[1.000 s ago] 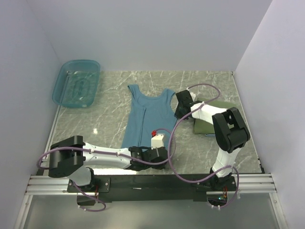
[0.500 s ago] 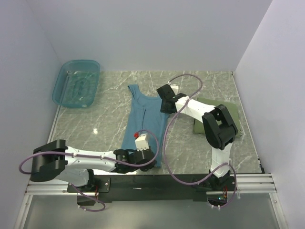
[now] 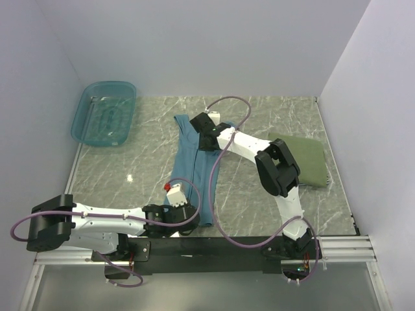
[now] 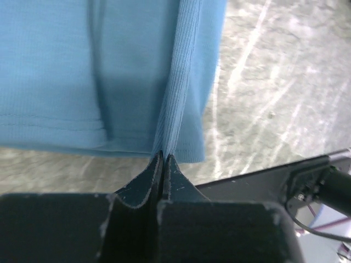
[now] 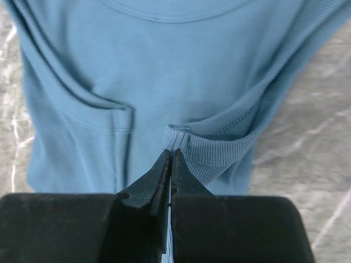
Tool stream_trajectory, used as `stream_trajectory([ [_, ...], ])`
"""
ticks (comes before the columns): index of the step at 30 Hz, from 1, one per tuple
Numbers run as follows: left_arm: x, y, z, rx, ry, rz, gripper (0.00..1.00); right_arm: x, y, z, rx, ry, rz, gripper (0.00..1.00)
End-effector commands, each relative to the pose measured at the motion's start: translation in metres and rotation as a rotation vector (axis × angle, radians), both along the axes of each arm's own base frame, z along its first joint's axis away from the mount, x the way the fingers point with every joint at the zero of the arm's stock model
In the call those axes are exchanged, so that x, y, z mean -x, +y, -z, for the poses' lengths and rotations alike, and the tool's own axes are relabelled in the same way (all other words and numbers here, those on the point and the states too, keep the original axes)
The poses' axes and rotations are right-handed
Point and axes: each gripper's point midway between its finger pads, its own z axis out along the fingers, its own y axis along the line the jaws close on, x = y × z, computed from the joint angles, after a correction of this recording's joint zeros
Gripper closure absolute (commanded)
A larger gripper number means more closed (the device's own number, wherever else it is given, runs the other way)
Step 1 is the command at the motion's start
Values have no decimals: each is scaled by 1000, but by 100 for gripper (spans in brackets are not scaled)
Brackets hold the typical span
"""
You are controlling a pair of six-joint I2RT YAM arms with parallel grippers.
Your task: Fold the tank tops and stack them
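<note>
The plain teal-blue tank top (image 3: 194, 165) lies lengthwise on the marble table, its right side folded over toward the left. My left gripper (image 3: 183, 208) is shut on its bottom hem (image 4: 167, 143) at the near end. My right gripper (image 3: 203, 133) is shut on its right armhole edge (image 5: 189, 139) at the underarm, held over the shirt's chest. A folded olive green tank top (image 3: 305, 162) lies at the right. The striped tank top is out of view.
A translucent teal plastic basin (image 3: 104, 113) stands at the far left corner. The right arm's purple cable (image 3: 228, 102) loops above the shirt. The black base rail (image 3: 207, 249) runs along the near edge.
Both grippers have moved left, dragging the teal top's right edge over its middle. The right arm now covers less of the olive top.
</note>
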Motion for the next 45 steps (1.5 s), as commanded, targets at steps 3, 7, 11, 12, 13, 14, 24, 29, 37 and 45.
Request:
stream_trajectory([
  [3, 0, 25, 10, -50, 28, -80, 99, -17, 14, -14, 6, -62, 20, 100],
  [7, -1, 34, 8, -65, 24, -105, 99, -20, 18, -12, 19, -65, 10, 100],
  [11, -1, 37, 8, -74, 21, -114, 99, -21, 24, -13, 17, -71, 1, 100],
  [12, -2, 38, 8, -78, 21, -118, 99, -21, 26, -11, 15, -70, -5, 100],
  [13, -2, 38, 9, -82, 23, -117, 99, -21, 27, -9, 19, -65, -10, 100],
  [14, -1, 38, 11, -92, 26, -114, 99, -23, 28, -8, 22, -65, -11, 100],
  [24, 1, 40, 21, -126, 47, -108, 100, -24, 36, -7, 25, -84, -34, 100],
  [29, 4, 40, 28, -149, 64, -100, 99, -25, 39, -3, 49, -85, -48, 100],
  [37, 5, 38, 24, -144, 62, -80, 99, -24, 38, 5, 73, -76, -65, 82],
  [45, 1, 32, 3, -134, 30, -56, 89, -27, 45, -27, 7, -149, -109, 58],
])
